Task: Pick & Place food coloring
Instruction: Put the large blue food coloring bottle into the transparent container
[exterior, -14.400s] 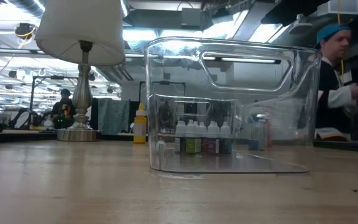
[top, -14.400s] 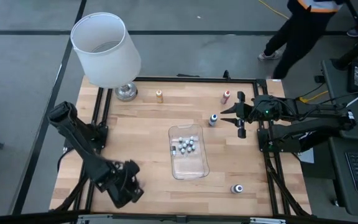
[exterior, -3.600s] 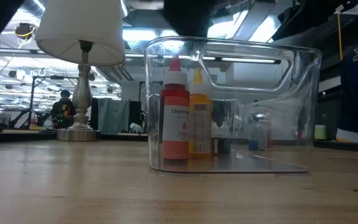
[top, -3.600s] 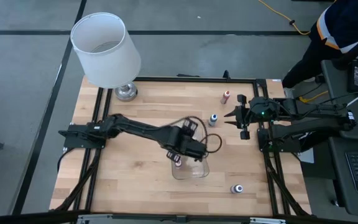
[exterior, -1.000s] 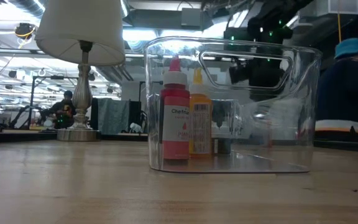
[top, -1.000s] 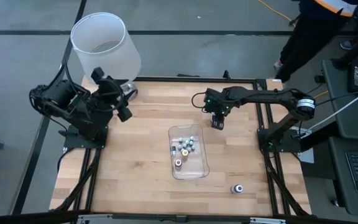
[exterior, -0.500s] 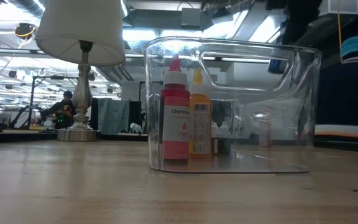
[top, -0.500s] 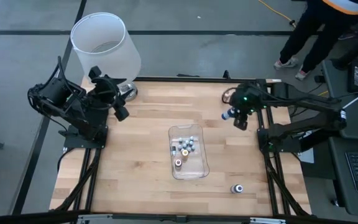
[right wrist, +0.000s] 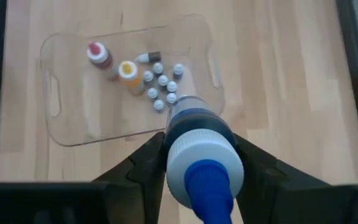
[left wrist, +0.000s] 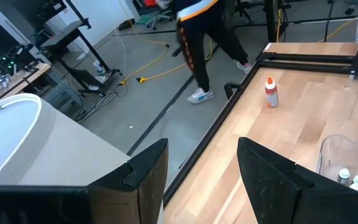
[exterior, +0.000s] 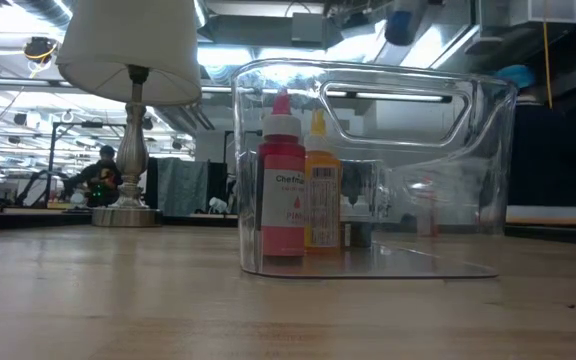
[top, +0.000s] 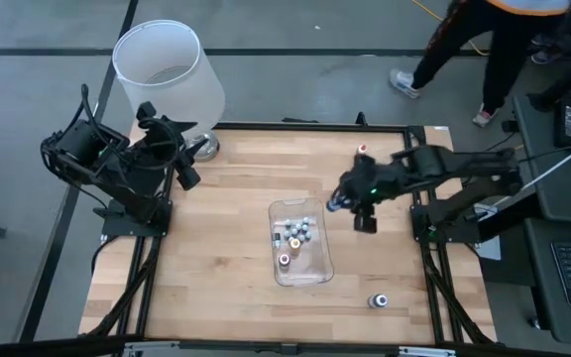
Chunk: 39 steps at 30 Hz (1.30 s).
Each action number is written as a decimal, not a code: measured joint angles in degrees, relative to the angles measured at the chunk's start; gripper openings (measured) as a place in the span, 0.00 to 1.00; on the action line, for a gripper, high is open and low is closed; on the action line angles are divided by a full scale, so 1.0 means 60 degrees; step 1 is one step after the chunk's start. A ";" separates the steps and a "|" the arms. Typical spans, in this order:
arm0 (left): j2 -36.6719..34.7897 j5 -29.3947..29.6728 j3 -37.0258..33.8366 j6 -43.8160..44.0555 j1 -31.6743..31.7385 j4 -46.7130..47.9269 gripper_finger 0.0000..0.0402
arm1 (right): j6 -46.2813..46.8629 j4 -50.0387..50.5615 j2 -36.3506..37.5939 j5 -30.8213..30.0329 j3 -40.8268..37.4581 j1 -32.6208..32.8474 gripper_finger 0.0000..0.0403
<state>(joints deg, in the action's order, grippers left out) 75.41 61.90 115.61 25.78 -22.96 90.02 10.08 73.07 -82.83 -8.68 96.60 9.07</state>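
1. The right gripper (right wrist: 199, 163) has its two dark fingers (right wrist: 143, 163) clamped on the sides of a blue food coloring bottle with a white collar and blue tip (right wrist: 199, 149), held in the air between the tray and the table's right edge.
2. Just beyond that bottle, toward the middle of the table, stands the clear rectangular plastic tray (top: 317, 270). It already holds a red squeeze bottle (exterior: 282, 180), an orange-yellow squeeze bottle (exterior: 319, 185) and a cluster of tiny white-capped dropper bottles (right wrist: 161, 84).
3. I judge the task well along but unfinished: the blue bottle is not yet over the tray, and two bottles remain on the wood, a small red-capped bottle (top: 361, 150) near the far right corner and a grey-and-blue bottle (top: 377, 300) near the front right.
4. The left gripper (top: 183, 162) waits off the table's far left corner beside the white-shaded lamp (top: 167, 79), its fingers (left wrist: 143, 173) apart and holding nothing.
5. Against half a second earlier, the right gripper has carried the blue bottle from near the table's right rail toward the tray; the left arm has barely shifted.
6. Against a second earlier, the spot where the right gripper stood is bare, and the tray's contents are unchanged.
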 joint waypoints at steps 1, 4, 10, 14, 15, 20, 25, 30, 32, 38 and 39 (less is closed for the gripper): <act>-0.0010 -0.0023 0.0000 0.0000 0.0000 0.0000 0.46 | -0.0042 0.0151 -0.0295 -0.0009 0.0291 0.0085 0.38; -0.0074 -0.0052 0.0000 0.0000 0.0000 0.0000 0.46 | -0.0055 0.0231 -0.0923 -0.0014 0.0663 0.0213 0.38; -0.0134 -0.0395 0.0000 -0.0106 0.0000 0.0000 0.46 | 0.0008 -0.0758 -0.1967 0.0864 0.0065 0.0612 0.39; -0.0155 -0.0588 0.0000 -0.0395 0.0000 0.0000 0.46 | 0.0044 -0.1941 -0.2552 0.1200 -0.0624 0.0991 0.38; -0.0166 -0.0626 0.0000 -0.0413 0.0000 0.0000 0.46 | 0.0044 -0.2136 -0.2649 0.1211 -0.0786 0.1077 0.38; -0.0167 -0.0896 0.0000 -0.0431 0.0000 0.0000 0.46 | 0.0266 -0.2493 -0.2995 0.1408 -0.1545 0.1142 0.39; -0.0167 -0.1003 0.0000 -0.0587 0.0000 0.0000 0.46 | 0.0503 -0.3868 -0.3009 0.1490 -0.2475 0.1079 0.40; -0.0167 -0.1009 0.0000 -0.0583 0.0000 0.0000 0.46 | 0.0818 -0.4599 -0.3011 0.1626 -0.3290 0.0994 0.40; -0.0167 -0.1010 0.0000 -0.0532 0.0000 0.0000 0.46 | 0.0813 -0.4617 -0.3012 0.1431 -0.3492 0.0996 0.40; -0.0167 -0.1014 0.0000 -0.0410 0.0000 0.0000 0.46 | 0.1035 -0.5100 -0.3009 0.1394 -0.4006 0.0867 0.40; -0.0167 -0.1014 0.0000 -0.0391 0.0000 0.0000 0.46 | 0.1036 -0.5173 -0.3009 0.1386 -0.4043 0.0836 0.40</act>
<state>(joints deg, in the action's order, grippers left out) 74.41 55.81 115.61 23.44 -22.96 90.02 16.30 42.03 -100.88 -0.36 72.34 14.09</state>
